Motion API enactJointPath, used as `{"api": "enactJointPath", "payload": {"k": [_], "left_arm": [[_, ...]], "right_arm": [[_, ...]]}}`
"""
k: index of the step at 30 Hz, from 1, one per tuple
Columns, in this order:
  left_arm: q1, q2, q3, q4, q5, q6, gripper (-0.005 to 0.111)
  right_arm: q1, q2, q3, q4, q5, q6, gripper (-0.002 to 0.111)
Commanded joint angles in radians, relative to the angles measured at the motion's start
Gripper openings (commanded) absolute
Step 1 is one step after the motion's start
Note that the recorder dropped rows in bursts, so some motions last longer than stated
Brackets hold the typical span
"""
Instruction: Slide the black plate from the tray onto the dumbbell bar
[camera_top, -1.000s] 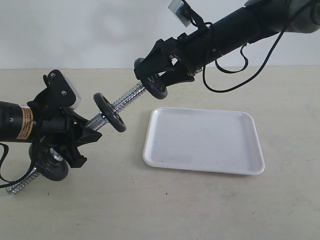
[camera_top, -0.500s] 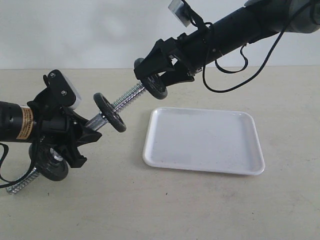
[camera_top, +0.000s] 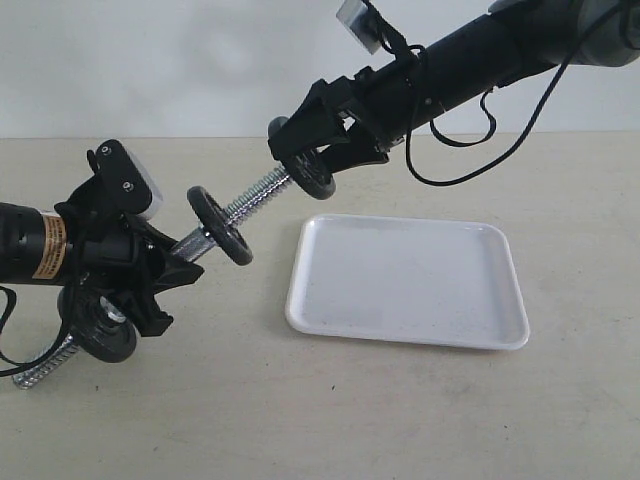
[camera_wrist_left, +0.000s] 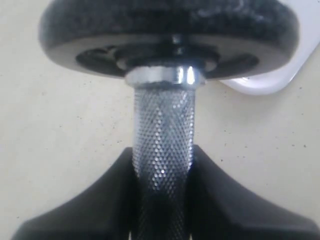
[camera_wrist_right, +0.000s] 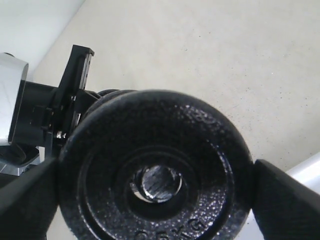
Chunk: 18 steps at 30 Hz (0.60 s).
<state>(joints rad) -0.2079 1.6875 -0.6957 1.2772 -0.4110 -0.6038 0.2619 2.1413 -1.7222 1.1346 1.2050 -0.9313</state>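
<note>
The black plate sits between the fingers of the right gripper, raised above the bench and just beyond the tray's far left corner. The right wrist view shows the threaded tip of the dumbbell bar inside the plate's central hole. Compared with a second ago, nothing has visibly shifted: the plate, the bar and both arms stand as they did. The right gripper is spread wide, its fingers pressing on opposite edges of the plate. The left gripper is closed narrowly around the bar's knurled middle, holding it tilted up towards the plate, with another black disc already on the bar between them.
</note>
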Motion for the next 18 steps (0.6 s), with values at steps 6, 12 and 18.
{"api": "enactJointPath", "payload": {"k": [6,12,18], "left_arm": [[-0.002,-0.058,-0.037,-0.026,-0.41,0.004,0.004],[-0.002,-0.058,-0.037,-0.017,-0.418,0.004,0.004],[-0.002,-0.058,-0.037,-0.001,-0.438,0.004,0.004]], "right_arm": [[0.003,-0.015,-0.015,0.088,0.016,-0.013,0.0],[0.003,-0.015,-0.015,0.094,0.016,-0.014,0.0],[0.003,-0.015,-0.015,0.117,0.016,-0.019,0.0]]}}
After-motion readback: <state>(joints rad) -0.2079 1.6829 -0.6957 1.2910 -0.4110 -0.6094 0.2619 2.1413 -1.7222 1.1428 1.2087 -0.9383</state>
